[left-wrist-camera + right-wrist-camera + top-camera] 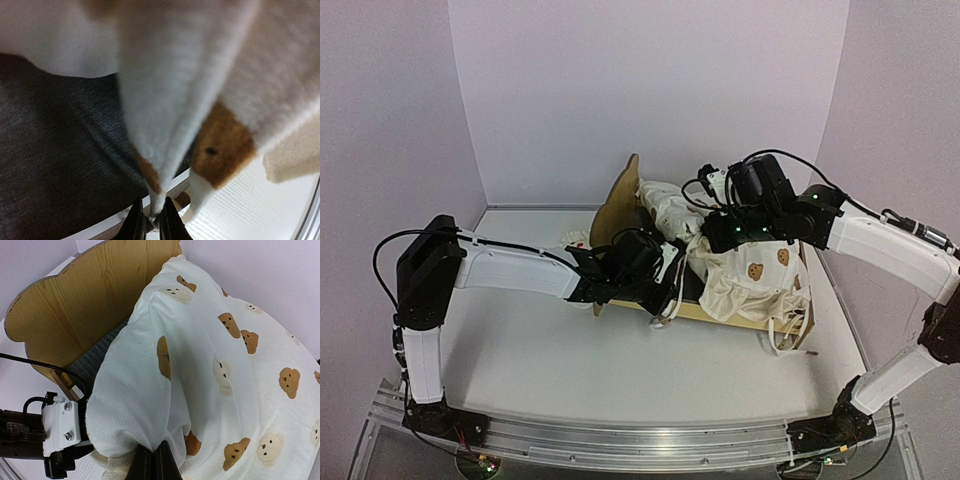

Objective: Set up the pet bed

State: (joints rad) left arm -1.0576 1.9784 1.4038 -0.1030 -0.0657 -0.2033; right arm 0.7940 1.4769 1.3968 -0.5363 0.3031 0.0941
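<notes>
Top view, bed: the pet bed [618, 205] stands mid-surface, with its headboard toward the left edge and its foot toward the right edge. Its long axis runs roughly left to right.
Top view, arms: the left arm reaches in from the left edge to the near side rail, and the right arm comes in over the foot end. The left jaws sit by the near rail and the right jaws over the middle of the frame, so the left jaws are clearly nearer.
Top view, load: a bear-print cushion [760, 280] is bunched over the foot half, with its ties trailing onto the surface [520, 350].
Left wrist view, jaws: the left jaws are narrow, pinched on a hanging fold of the cushion.
Left wrist view, below: the felt base [60, 165] is dark grey with a fine weave and lies bare directly under the fold.
Right wrist view, jaws: the right jaws are closed on a gathered ridge of the cushion.
Right wrist view, materials: the headboard [90, 305] is grained plywood with rounded ear lobes. The cushion is soft, textured cream cloth printed with brown bear faces.
Governing relation: the bed lies straight beneath both grips. Spreading the cushion will probably have to follow the long axis toward the headboard, where the felt shows.
</notes>
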